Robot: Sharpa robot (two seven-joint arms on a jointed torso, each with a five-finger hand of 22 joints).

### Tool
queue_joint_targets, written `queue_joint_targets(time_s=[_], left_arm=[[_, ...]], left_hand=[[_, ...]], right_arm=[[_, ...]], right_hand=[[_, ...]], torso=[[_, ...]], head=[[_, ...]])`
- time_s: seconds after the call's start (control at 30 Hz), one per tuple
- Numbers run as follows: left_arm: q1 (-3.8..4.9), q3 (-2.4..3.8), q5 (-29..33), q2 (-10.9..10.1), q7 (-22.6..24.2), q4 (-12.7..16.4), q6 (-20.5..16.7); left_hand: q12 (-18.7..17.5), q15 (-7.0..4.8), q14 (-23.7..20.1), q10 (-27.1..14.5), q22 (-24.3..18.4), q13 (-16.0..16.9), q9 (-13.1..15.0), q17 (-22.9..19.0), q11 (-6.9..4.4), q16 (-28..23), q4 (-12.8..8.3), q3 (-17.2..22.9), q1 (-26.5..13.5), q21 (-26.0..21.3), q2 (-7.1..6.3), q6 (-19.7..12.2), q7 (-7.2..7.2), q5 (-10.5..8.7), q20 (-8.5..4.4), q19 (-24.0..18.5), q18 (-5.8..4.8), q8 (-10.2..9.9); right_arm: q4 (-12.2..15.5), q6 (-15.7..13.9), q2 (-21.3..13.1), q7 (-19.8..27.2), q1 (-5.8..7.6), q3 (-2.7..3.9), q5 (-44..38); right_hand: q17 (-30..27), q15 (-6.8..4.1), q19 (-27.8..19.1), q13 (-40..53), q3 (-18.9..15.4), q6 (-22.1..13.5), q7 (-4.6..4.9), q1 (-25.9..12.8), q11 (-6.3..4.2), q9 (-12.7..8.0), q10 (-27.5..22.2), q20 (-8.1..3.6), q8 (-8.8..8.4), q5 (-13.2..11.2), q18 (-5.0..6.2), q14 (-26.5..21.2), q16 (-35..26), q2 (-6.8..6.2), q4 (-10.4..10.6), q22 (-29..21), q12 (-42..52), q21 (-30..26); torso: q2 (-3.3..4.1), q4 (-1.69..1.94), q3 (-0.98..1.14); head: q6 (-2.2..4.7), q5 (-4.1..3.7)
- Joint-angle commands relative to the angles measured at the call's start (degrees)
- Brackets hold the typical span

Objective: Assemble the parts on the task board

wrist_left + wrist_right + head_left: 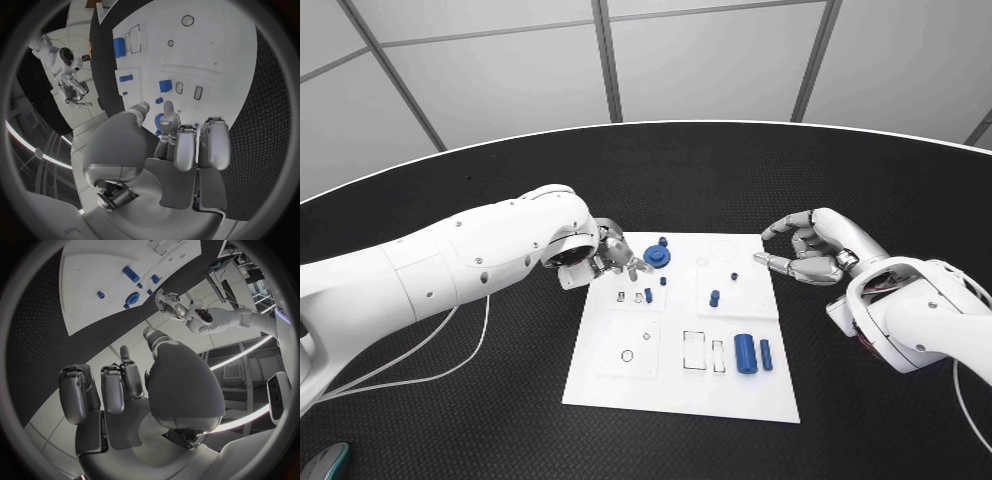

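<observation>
The left hand [607, 258], fingers apart and holding nothing, hangs just beside the blue round part [656, 256] — it could knock it off the white board [733, 390].

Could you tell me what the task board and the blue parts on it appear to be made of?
The task board looks like matte white plastic or coated sheet: flat, even, no glare, with outlined cut-outs. The blue parts look like moulded or printed plastic: uniform colour with a soft sheen. Neither material is certain.
</observation>
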Motion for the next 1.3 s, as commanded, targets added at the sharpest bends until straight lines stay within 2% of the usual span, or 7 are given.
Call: queue_joint_targets(time_s=[0.03, 0.17, 0.47, 0.5, 0.53, 0.57, 1.3], left_arm=[[-0.01, -0.02, -0.26, 0.95, -1.41, -0.23, 0.98], [-0.02, -0.03, -0.45, 1.47, -2.68, -0.35, 1.82], [-0.03, -0.03, -0.57, 2.98, -3.73, -1.42, 3.17], [-0.03, -0.03, -0.58, 3.23, -3.8, -1.69, 3.51], [-0.04, -0.04, -0.61, 3.42, -3.84, -1.92, 3.74], [-0.04, -0.04, -0.73, 3.61, -3.88, -2.17, 3.96], [-0.08, -0.11, -2.33, 4.53, -4.29, -4.12, 6.72]], left_hand=[[0.23, -0.54, 3.73, 0.05, 0.82, 0.02, 0.49, 6.51, -0.21, 0.03, 0.13, -0.65, -0.48, 0.26, 0.1, -0.52, -0.06, -0.76, -0.02, 0.4, -0.61, 0.52], [0.07, -0.55, 3.72, -0.5, 2.05, -0.36, 1.59, 6.49, -0.2, -0.01, 0.13, -1.53, -0.96, 0.74, 0.37, -1.2, -0.06, -2.87, -0.07, 1.14, -0.86, 1.03], [0.21, -0.55, 3.71, -0.57, 2.29, -0.31, 2.19, 6.48, -0.21, -0.03, 0.14, -2.18, -1.09, 0.83, 0.31, -1.48, -0.07, -3.93, -0.08, 1.28, -0.9, 1.31], [0.23, -0.55, 3.71, -0.7, 2.37, -0.38, 2.62, 6.51, -0.16, -0.03, 0.21, -2.93, -1.93, 0.86, 0.52, -1.65, -0.09, -5.76, -0.06, 1.31, -0.92, 1.5], [0.3, -0.55, 3.71, -0.79, 2.46, -0.41, 3.16, 6.51, -0.22, -0.05, 0.18, -3.92, -2.77, 0.88, 0.91, -1.81, -0.1, -9.17, -0.06, 1.35, -0.93, 1.75], [0.29, -0.55, 3.71, -0.85, 2.45, -0.46, 3.33, 6.52, -0.23, -0.05, 0.19, -4.25, -2.87, 0.88, 0.99, -1.88, -0.1, -9.52, -0.06, 1.34, -0.93, 1.82], [0.18, -0.56, 3.73, -1.13, 2.82, -0.84, 4.28, 6.56, -0.26, -0.07, 0.12, -4.92, -1.25, 1.0, 2.09, -2.01, -0.19, -9.62, -0.04, 1.49, -0.99, 2.29]], right_arm=[[-0.05, 0.1, 0.15, -0.1, 0.0, 0.0, 0.0], [-0.16, 0.15, 0.3, -0.16, 0.0, 0.0, 0.0], [-0.16, 0.18, 0.47, -0.25, -0.01, -0.01, 0.0], [-0.14, 0.19, 0.48, -0.25, -0.01, -0.01, 0.0], [-0.13, 0.19, 0.49, -0.26, -0.01, -0.01, 0.0], [-0.12, 0.19, 0.49, -0.26, -0.01, -0.01, 0.0], [-0.37, 0.25, 0.74, -0.4, -0.01, -0.01, 0.0]], right_hand=[[8.87, -0.45, 5.23, 4.78, -0.23, 0.35, 0.11, 0.73, -0.48, -0.1, -0.14, -0.39, 0.28, 0.33, -0.58, 4.3, -0.29, 0.18, 0.17, 14.52, -0.28, -0.39], [8.83, -0.46, 5.22, 4.77, -0.3, 0.36, 0.1, 0.83, -0.49, -0.11, -0.14, -0.4, 0.31, 0.45, -0.57, 4.3, -0.31, 0.21, 0.25, 14.5, -0.29, -0.41], [8.81, -0.47, 5.2, 4.75, -0.37, 0.37, 0.1, 0.89, -0.49, -0.12, -0.15, -0.41, 0.34, 0.57, -0.56, 4.29, -0.33, 0.23, 0.34, 14.48, -0.3, -0.44], [8.81, -0.47, 5.2, 4.75, -0.37, 0.37, 0.1, 0.89, -0.49, -0.12, -0.15, -0.41, 0.34, 0.57, -0.56, 4.29, -0.33, 0.23, 0.34, 14.48, -0.3, -0.44], [8.81, -0.47, 5.2, 4.75, -0.37, 0.37, 0.1, 0.89, -0.49, -0.12, -0.15, -0.41, 0.34, 0.57, -0.56, 4.29, -0.33, 0.23, 0.34, 14.48, -0.3, -0.44], [8.81, -0.47, 5.2, 4.75, -0.37, 0.37, 0.1, 0.89, -0.49, -0.12, -0.15, -0.41, 0.34, 0.57, -0.56, 4.29, -0.33, 0.23, 0.34, 14.48, -0.3, -0.44], [8.73, -0.49, 5.15, 4.78, -0.6, 0.45, 0.07, 0.96, -0.51, -0.13, -0.1, -0.44, 0.45, 0.84, -0.54, 4.27, -0.38, 0.3, 0.65, 14.43, -0.27, -0.55]], torso=[[0.13, 0.0, 0.03], [0.21, 0.05, -0.07], [0.35, 0.11, -0.11], [0.38, 0.1, -0.14], [0.39, 0.1, -0.15], [0.33, 0.09, -0.16], [0.2, 0.12, -0.2]], head=[[-0.01, -0.2], [-0.15, -0.24], [-0.44, -0.53], [-0.43, -0.51], [-0.49, -0.52], [-0.65, -0.53], [-1.21, -0.49]])
